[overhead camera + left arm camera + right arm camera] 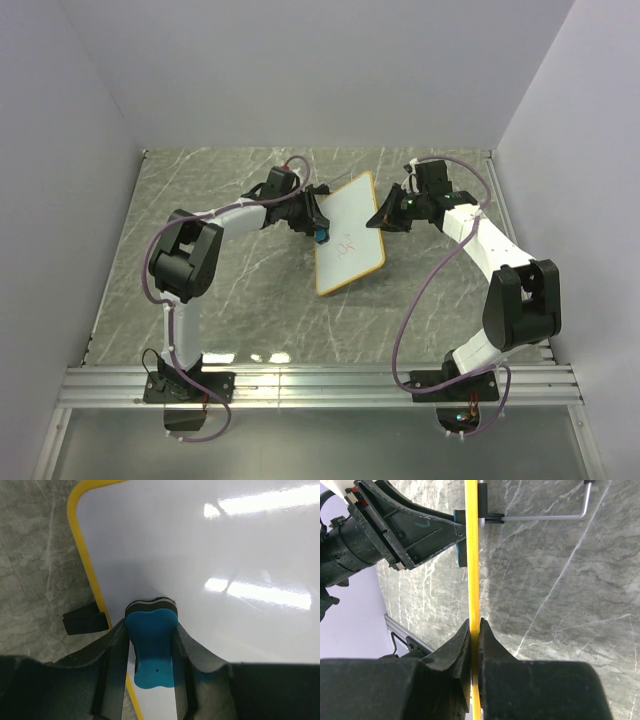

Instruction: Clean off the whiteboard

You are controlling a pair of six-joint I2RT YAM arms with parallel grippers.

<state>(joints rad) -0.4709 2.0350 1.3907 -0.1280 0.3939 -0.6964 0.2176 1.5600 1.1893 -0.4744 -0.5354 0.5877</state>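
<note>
Bases of both arms sit on a silver metal rail [320,384] at the near edge of the grey marbled table [230,285]. Further in, mid-table, is the small rectangular whiteboard with a thin yellow-tan frame [352,228], faint red marks on its face. The left gripper [317,226] is clenched on a small blue eraser block [321,237], its dark end pressed to the white surface beside a small black foot [85,620]. The right gripper [384,219] pinches the board's right edge, jaws tight on the frame. A bent silver wire leg [545,516] juts from the board's back.
</note>
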